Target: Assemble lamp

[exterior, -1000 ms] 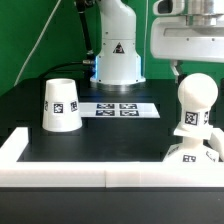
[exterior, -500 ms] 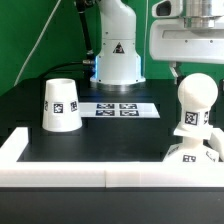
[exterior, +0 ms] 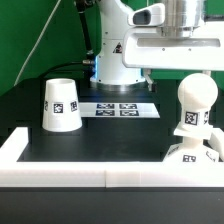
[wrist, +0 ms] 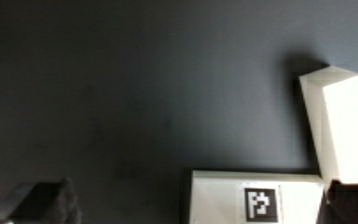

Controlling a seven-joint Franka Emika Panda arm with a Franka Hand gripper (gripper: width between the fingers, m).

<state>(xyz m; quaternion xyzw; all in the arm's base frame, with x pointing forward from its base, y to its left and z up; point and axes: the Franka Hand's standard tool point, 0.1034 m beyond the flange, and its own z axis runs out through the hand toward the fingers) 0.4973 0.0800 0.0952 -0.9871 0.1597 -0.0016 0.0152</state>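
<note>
lamp assembly, mid-sequence. the bulb (exterior: 194, 103) stands upright on the base (exterior: 192, 154) at the exterior view's right, close behind the white front rail (exterior: 100, 178). the shade (exterior: 60, 105) sits mouth-up on the black table (exterior: 110, 140), well apart at the exterior view's left. the marker board (exterior: 120, 109) lies flat between them, further back. the arm (exterior: 170, 45) hangs above the scene, fingertips lower than the bulb's top and holding nothing.

judged step: fetching the shade to seat it over the bulb. to do this well, the arm should come down centred over the shade's rim, grip one wall squarely, and lift straight before crossing, keeping clear of the bulb's top.

view comparison: the exterior view shows all three lamp parts and their spacing, and keeps the fingers in sight. the wrist view shows the gripper (wrist: 190, 200) with its fingertips (wrist: 34, 198) wide apart and empty, above bare table, with a tagged white edge (wrist: 256, 198) and a white bar (wrist: 336, 120) that cannot be identified with certainty.
</note>
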